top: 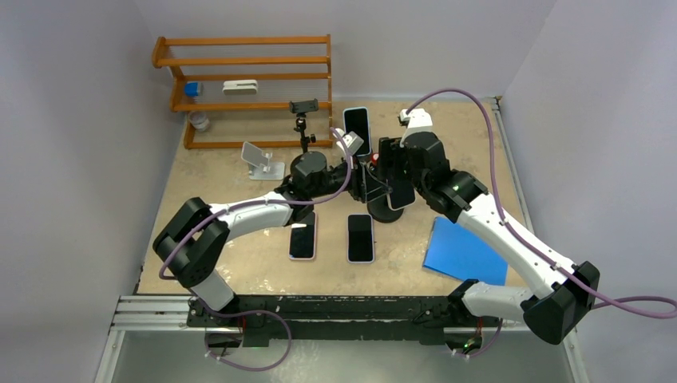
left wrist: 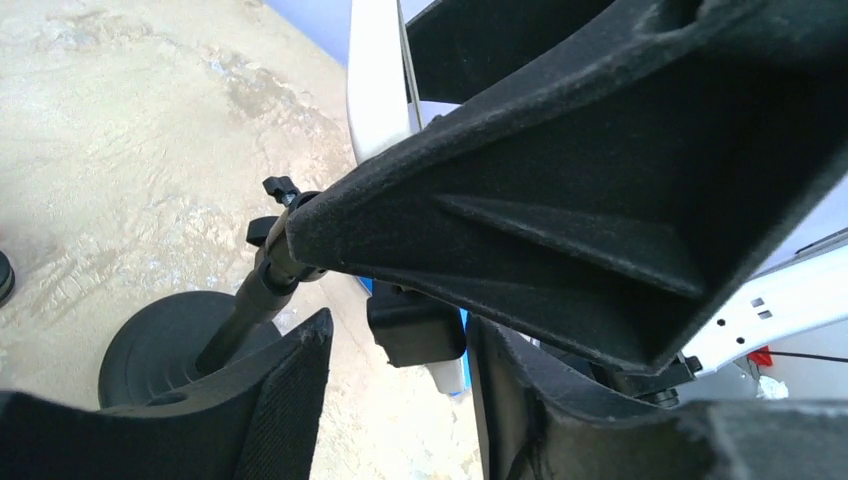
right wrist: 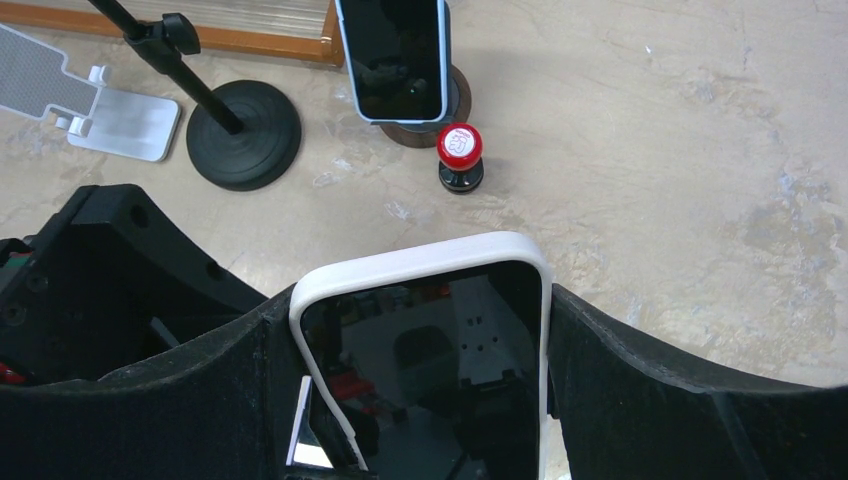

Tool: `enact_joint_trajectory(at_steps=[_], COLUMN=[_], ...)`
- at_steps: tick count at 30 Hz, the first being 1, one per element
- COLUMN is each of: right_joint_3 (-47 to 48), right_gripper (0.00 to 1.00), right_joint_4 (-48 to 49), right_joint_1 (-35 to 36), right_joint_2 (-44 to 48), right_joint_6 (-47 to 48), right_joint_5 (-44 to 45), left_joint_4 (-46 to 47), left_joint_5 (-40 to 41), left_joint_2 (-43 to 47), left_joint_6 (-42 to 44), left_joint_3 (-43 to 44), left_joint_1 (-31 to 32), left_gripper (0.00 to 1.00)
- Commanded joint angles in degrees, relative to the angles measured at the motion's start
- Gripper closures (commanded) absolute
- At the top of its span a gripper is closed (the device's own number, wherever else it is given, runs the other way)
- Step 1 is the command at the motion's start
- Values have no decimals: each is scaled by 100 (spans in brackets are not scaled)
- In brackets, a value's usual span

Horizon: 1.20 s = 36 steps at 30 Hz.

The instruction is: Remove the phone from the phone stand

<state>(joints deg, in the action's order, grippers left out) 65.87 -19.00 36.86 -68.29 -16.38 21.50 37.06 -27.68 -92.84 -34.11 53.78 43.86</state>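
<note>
- Phone [right wrist: 440,390] sits near the middle of the tabletop [right wrist: 700,150], a little toward the far edge. It stands upright and slightly tilted, with its screen toward the right wrist camera.
- Right claw [right wrist: 420,310] is closed on the phone, one finger against each long edge of the white case [right wrist: 420,255]. Only a short strip of the phone's top end shows above the fingers.
- Whether the phone's foot rests in the clamp is hidden.
- Phone stand [left wrist: 250,300] is a thin black pole on a round base [left wrist: 160,350], with a knobbed joint up top. The phone's white edge rises just above that joint.
- Left claw [left wrist: 305,275] brackets the stand's black clamp block behind the phone, one finger to the left and one to the right. I cannot tell if it is clamped on or only closing in.
- Handling, my read: the phone is a stiff slab of modest weight, and it will not flex.
- The glass front is glossy, slick and breakable, so stay off it.
- The case rim looks matte and grippy. The long edges are the right hold, as now.
- The stand looks light and top-heavy. If the clamp bites, it will likely lift or tip along with the phone.
- Bracing the pole low, close to the joint, should let the phone slide out along its own length without twisting.
- Risk: the hold is on the edges only, so a sideways jerk could pivot the phone between the fingers.
</note>
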Motion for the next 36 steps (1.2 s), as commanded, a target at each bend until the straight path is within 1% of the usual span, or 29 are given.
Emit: enact_joint_trajectory(at_steps=[1, 6, 7, 8, 10, 11, 12, 13, 16, 20, 26, 30, 36], right_joint_3=[23, -24, -33, -42, -61, -65, -88, -116, -293, -572, -742, -867, -1095], right_gripper=[66, 68, 69, 70, 77, 84, 95, 100, 100, 100, 100, 100, 100], right_joint_4=[310, 323, 327, 330, 258, 176, 119, 105, 152, 298, 405, 418, 577], right_joint_1=[32, 36, 34, 40, 32, 32, 27, 24, 24, 23, 17, 5, -121], right_joint_2=[141, 141, 148, 149, 150, 150, 150, 156, 199, 392, 634, 688, 913], right_joint_6=[47, 23, 15, 4, -123, -224, -261, -318, -478, -686, -708, -713, -776], right_joint_5=[-20, -1, 7, 31, 77, 16, 4, 96, 207, 379, 534, 560, 409], left_joint_4=[454, 641, 727, 872, 1128, 1274, 1435, 1610, 2126, 2593, 2667, 2918, 3221], left_joint_5=[-126, -158, -167, -168, -193, -198, -237, -252, -378, -596, -883, -1116, -1347], left_joint_2=[-64, -63, -45, -34, -24, -32, -47, -62, -146, -287, -370, -486, -664], left_joint_6=[-194, -366, -420, -496, -671, -799, -923, -1092, -1531, -1948, -2322, -2587, -2977], left_joint_3=[329, 233, 171, 101, -52, -146, -291, -398, -720, -901, -836, -864, -935], left_joint_1=[-64, -119, -151, -176, -247, -280, -343, -387, -517, -626, -776, -885, -964], left_gripper=[53, 69, 74, 81, 100, 100, 100, 100, 100, 100, 100, 100, 100])
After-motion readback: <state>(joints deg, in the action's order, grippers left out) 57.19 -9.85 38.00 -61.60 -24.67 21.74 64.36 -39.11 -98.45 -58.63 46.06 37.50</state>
